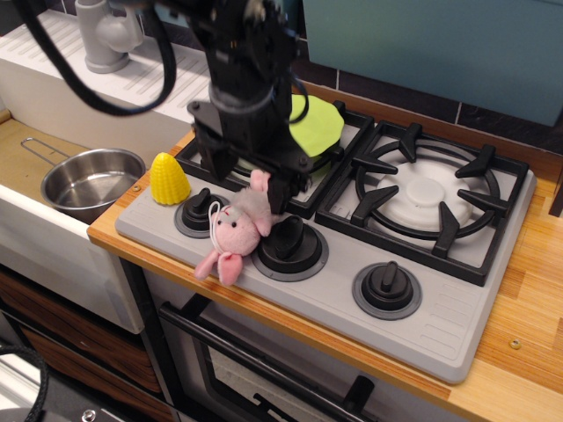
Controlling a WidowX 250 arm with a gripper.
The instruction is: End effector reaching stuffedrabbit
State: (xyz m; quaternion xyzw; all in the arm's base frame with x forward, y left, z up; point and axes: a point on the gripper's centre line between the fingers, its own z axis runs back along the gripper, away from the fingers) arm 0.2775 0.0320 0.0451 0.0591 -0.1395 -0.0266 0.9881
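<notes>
The pink stuffed rabbit (236, 230) lies on the grey stove front panel between the left knob (195, 211) and the middle knob (290, 244), its feet pointing up toward the left burner. My black gripper (246, 183) hangs just above and behind it, open. One finger (209, 167) stands behind the rabbit, over the left burner's grate, and the other finger (283, 188) stands right beside its feet. The fingers are spread wider than the rabbit and hold nothing.
A yellow toy corn (169, 178) stands at the stove's left corner. A green plate (317, 127) sits on the left burner, partly behind the arm. A steel pot (92, 183) is in the sink at left. The right burner (428, 195) and right knob (387, 286) lie farther right.
</notes>
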